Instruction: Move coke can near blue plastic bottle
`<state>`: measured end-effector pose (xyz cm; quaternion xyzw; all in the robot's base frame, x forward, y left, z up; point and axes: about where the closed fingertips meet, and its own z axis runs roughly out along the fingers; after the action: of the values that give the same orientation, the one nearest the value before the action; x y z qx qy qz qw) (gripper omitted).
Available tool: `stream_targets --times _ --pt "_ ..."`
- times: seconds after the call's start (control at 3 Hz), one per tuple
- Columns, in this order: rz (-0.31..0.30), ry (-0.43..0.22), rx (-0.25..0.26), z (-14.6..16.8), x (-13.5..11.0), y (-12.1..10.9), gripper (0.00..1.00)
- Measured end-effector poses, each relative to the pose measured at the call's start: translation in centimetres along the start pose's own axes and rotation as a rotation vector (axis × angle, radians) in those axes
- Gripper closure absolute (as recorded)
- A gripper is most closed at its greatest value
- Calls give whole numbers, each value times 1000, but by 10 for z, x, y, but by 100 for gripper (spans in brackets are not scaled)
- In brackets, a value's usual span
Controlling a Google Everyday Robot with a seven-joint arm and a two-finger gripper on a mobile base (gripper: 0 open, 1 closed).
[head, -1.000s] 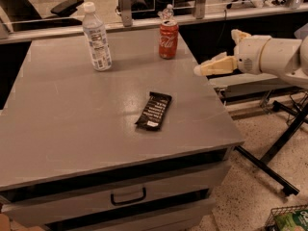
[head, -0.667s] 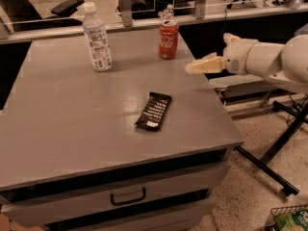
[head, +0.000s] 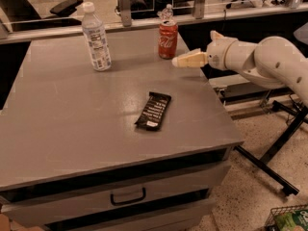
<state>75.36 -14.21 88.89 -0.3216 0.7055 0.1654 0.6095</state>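
Note:
The red coke can [head: 168,39] stands upright near the back right edge of the grey table [head: 72,119]. The blue plastic bottle [head: 96,38], clear with a white cap and pale label, stands upright at the back, well to the left of the can. My gripper [head: 182,61] comes in from the right on a white arm and points left. Its tip is just right of the can and a little nearer to me, apart from it. It holds nothing.
A black snack bar wrapper [head: 153,110] lies in the middle of the table. Drawers [head: 127,196] are under the table's front. A black metal stand [head: 284,143] is on the floor at right. A window ledge runs behind the table.
My gripper has moved left from beyond the table's right edge to just beside the coke can. The can, bottle and wrapper have not moved.

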Motion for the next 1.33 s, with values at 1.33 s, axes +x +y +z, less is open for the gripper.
stream_targets --times 1.33 --pt "-3 -62 -87 93 -22 8 13"
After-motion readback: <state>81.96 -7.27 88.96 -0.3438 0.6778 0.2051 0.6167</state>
